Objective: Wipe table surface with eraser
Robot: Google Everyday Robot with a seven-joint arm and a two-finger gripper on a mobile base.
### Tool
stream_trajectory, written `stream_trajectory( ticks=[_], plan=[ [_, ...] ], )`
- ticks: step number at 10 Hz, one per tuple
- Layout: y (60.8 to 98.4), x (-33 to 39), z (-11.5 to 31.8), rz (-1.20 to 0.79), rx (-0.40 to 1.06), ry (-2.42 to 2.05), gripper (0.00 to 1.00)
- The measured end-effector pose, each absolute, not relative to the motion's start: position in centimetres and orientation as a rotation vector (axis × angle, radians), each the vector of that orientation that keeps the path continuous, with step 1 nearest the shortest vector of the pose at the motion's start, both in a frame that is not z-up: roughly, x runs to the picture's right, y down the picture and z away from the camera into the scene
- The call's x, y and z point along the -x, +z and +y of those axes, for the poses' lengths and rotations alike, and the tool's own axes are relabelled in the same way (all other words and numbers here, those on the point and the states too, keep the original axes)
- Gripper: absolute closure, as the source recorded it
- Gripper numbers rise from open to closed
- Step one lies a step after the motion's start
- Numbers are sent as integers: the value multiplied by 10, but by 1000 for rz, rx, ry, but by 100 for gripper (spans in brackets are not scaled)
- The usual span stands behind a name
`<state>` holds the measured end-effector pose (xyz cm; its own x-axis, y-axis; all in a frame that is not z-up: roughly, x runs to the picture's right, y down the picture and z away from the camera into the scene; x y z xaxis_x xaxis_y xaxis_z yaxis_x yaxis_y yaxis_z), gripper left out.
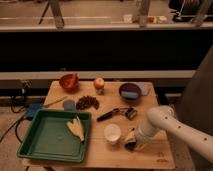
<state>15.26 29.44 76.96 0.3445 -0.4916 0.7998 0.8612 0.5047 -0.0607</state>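
My gripper (131, 141) is at the end of the white arm (161, 122), pointing down and low over the front right of the wooden table (150, 157). It is just right of a white cup (112, 133). A small dark and yellowish shape sits at the gripper's tip against the table top. It may be the eraser, but I cannot tell it apart from the gripper.
A green tray (47, 142) with a banana peel (76, 127) fills the front left. Farther back are a red bowl (68, 81), an apple (99, 82), a dark bowl (130, 91), a dark fruit cluster (88, 102), a grey cup (69, 105) and a black tool (116, 113).
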Motion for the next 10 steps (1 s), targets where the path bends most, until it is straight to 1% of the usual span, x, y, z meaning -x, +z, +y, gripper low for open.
stream_trajectory(
  ticks=[2,6,10],
  plan=[
    [780,-165,281,-784,536,-900,100],
    [796,-209,283,-744,577,-803,100],
    [796,-213,285,-741,580,-804,100]
  ],
)
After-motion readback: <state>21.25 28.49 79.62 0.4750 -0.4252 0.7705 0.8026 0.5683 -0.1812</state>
